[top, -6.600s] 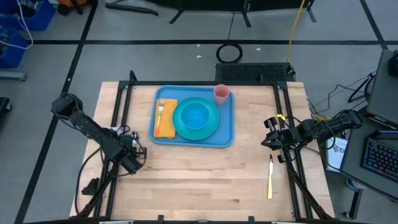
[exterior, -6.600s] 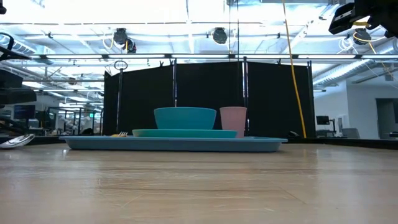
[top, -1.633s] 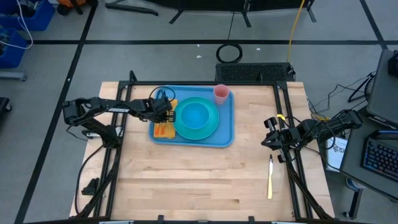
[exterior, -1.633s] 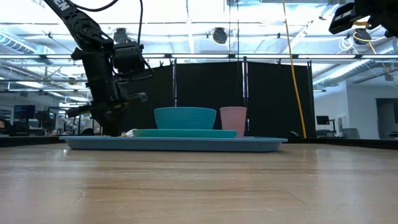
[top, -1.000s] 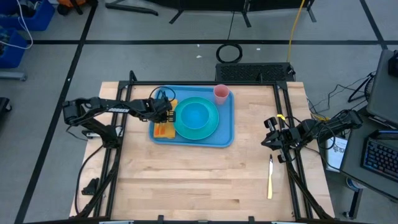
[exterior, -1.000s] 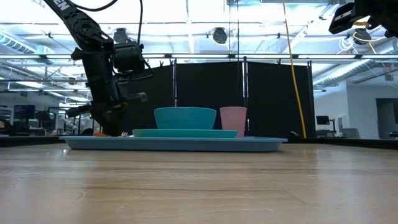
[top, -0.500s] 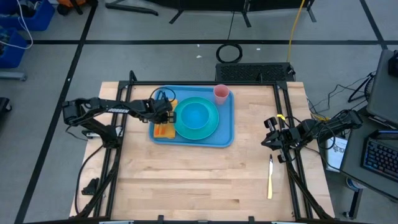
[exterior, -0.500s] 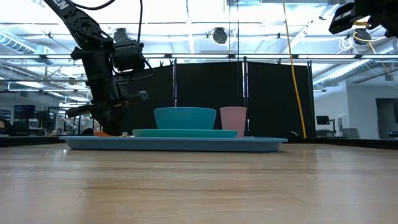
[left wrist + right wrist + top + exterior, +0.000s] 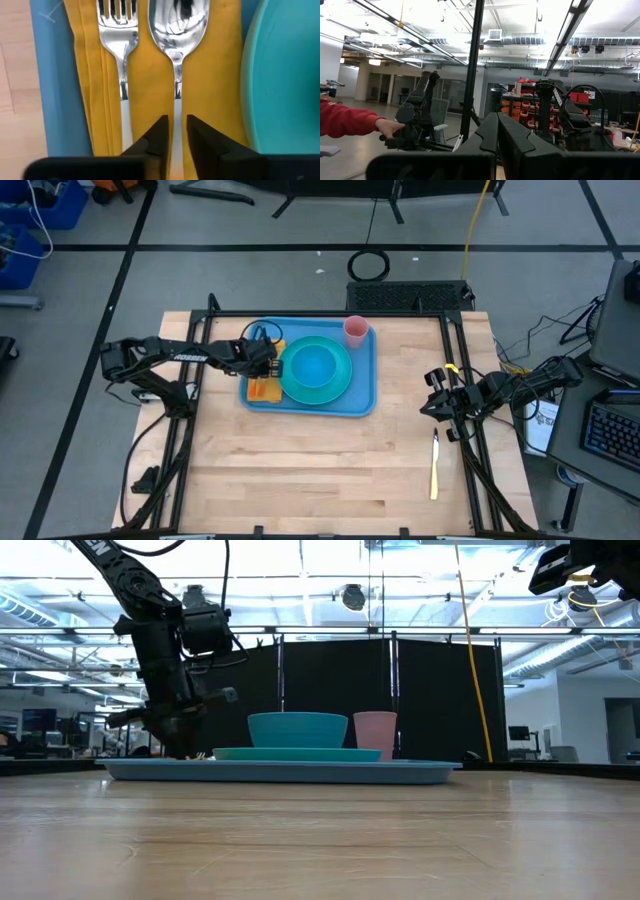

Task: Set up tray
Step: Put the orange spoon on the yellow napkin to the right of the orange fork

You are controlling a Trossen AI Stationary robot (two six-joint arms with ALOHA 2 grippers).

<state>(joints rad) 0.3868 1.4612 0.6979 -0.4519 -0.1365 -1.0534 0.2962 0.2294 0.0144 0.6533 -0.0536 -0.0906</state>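
The light-blue tray (image 9: 364, 395) lies on the wooden table. It carries a teal plate with a bowl (image 9: 316, 368), a pink cup (image 9: 356, 331) and an orange-yellow napkin (image 9: 262, 389). On the napkin (image 9: 150, 90) a fork (image 9: 119, 45) and a spoon (image 9: 178, 35) lie side by side. My left gripper (image 9: 262, 360) (image 9: 177, 135) is low over the napkin, slightly open around the spoon's handle. My right gripper (image 9: 502, 137) is shut and raised at the table's right edge (image 9: 447, 402). My left gripper has the spoon's white handle (image 9: 177, 107) between its two parted fingers (image 9: 159, 134), which point down at it from above and stand on either side of it. The spoon lies flat on the napkin, its bowl pointing toward the table's far edge.
A knife with a yellow handle (image 9: 434, 465) lies on the table near the right edge, below my right gripper. The near half of the table (image 9: 320, 470) is bare wood. In the right wrist view a person's red sleeve (image 9: 345, 122) shows in the room beyond.
The spoon's bowl end has come down onto the napkin beside the fork. My left gripper has moved from the table's left side to low over the napkin, and the right arm has kept still.
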